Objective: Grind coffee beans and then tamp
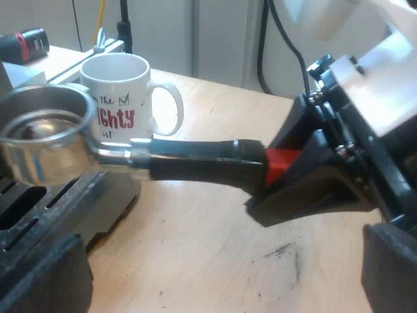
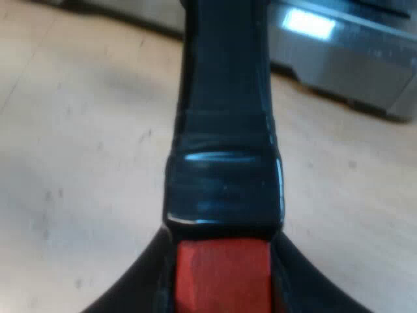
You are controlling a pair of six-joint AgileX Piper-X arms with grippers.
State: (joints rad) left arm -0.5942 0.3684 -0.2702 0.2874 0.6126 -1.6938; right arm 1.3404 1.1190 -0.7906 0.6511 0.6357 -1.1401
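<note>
One metal holder (image 1: 45, 134) with a dark, red-ended handle lies level, basket mouth up over the espresso machine's black drip grate (image 1: 39, 208). The right gripper (image 2: 221, 287) clamps the red end. One white mug (image 1: 120, 98), lettered "IGHTY" in red, stands beyond the basket. The left gripper (image 1: 215, 280) hangs wide open, empty.

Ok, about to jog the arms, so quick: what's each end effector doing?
Left end effector: open, holding nothing.
Right end effector: closed on the portafilter handle's red end.
</note>
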